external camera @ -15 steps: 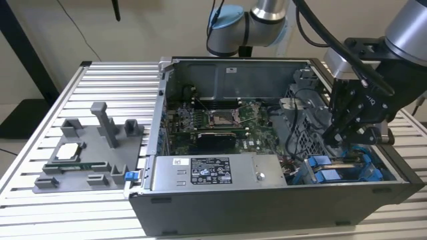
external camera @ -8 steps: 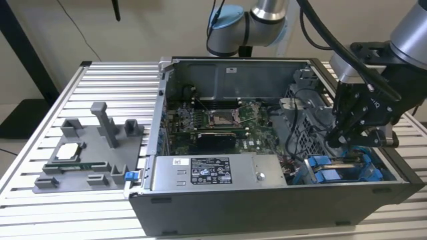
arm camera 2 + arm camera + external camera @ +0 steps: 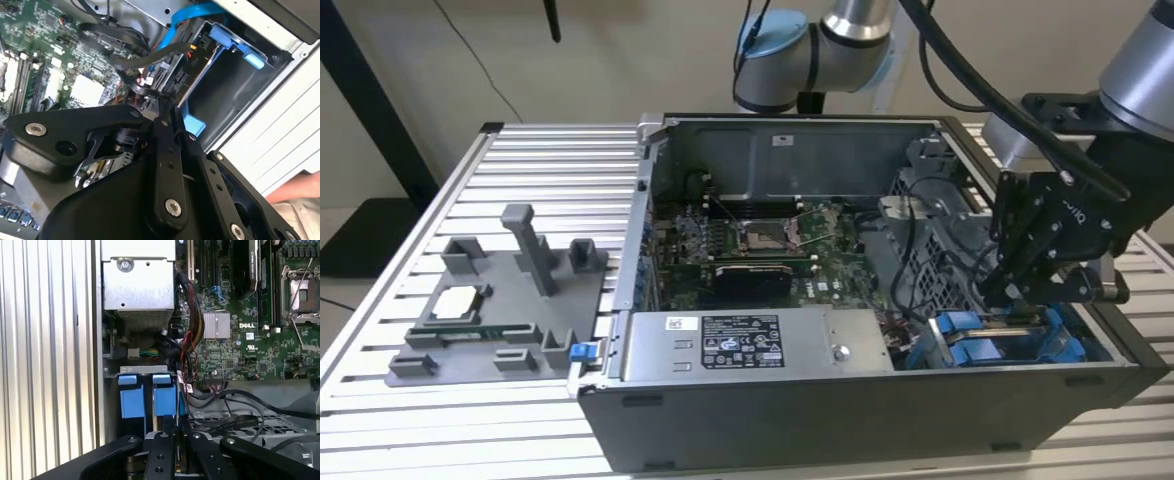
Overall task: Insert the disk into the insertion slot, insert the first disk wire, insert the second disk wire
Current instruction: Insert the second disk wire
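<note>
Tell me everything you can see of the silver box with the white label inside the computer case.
In the exterior view the silver box is rectangular, seemingly bare sheet metal, lying flat along the nearest wall of the open computer case. A white printed label sits on top. Blue drive carriers lie beyond it toward the exterior view's right.

Plain workshop corner
A beige wall (image 3: 614,60) stands behind a slatted aluminium table (image 3: 520,160); a dark floor (image 3: 367,235) shows at the exterior view's left.

The arm (image 3: 1121,90) reaches down from the exterior view's right into the open computer case (image 3: 761,420), its black gripper (image 3: 1027,295) low beside the case's near corner.
</note>
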